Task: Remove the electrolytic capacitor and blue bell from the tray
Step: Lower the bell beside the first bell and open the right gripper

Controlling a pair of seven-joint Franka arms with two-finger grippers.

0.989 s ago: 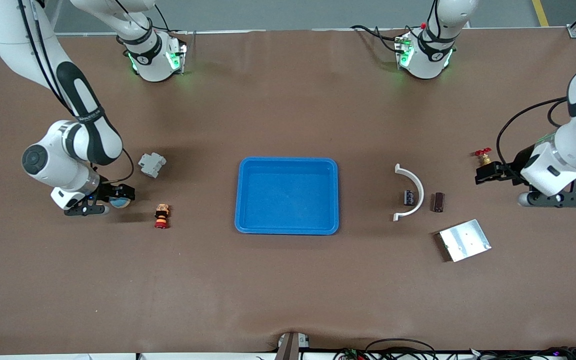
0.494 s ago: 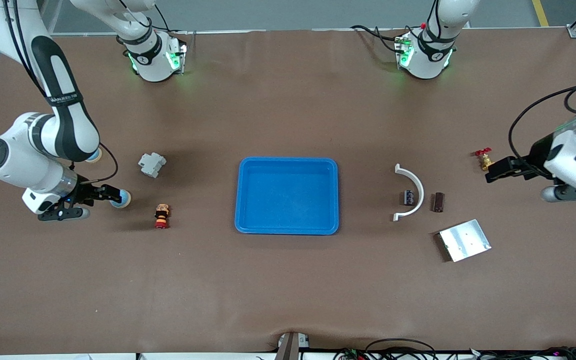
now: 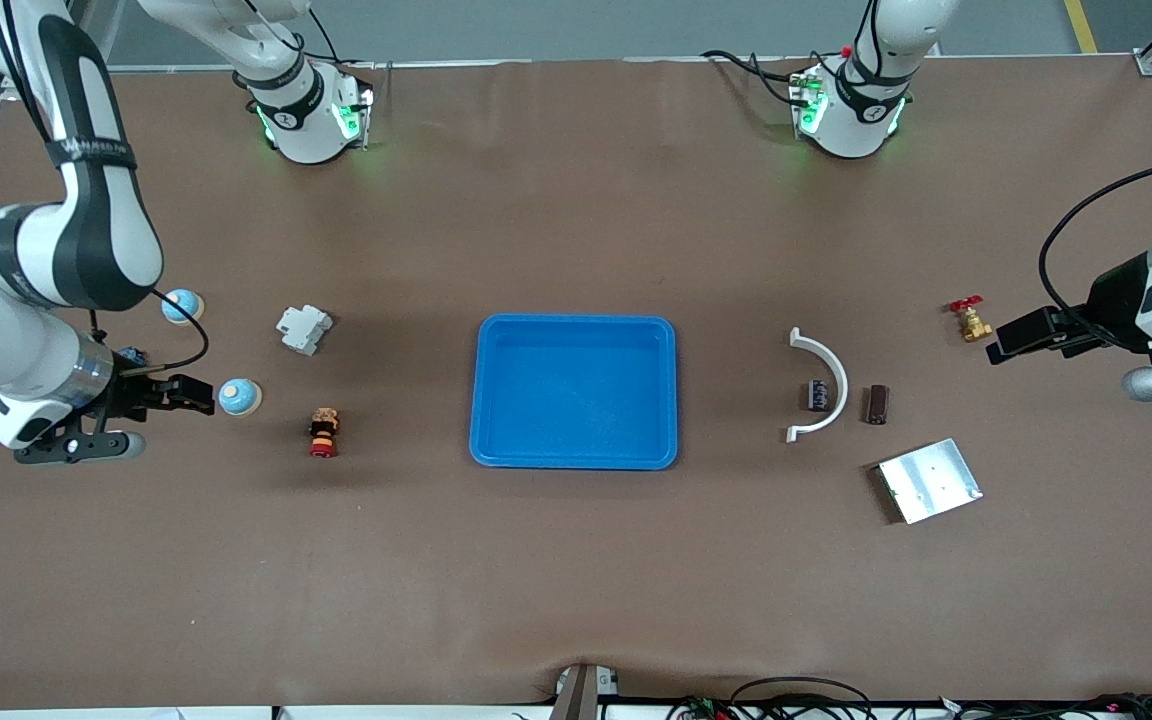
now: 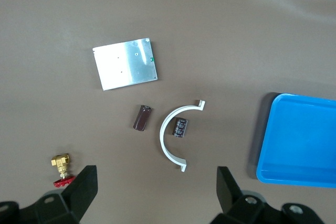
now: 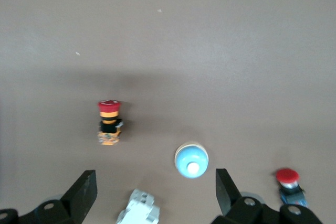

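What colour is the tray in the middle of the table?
The tray is bright blue, and it shows best in the front view.

White lettering ran along the black band of the right arm (image 3: 86, 150), up-arm from its gripper, but it was too small to make out. No other text, label or number could be read.
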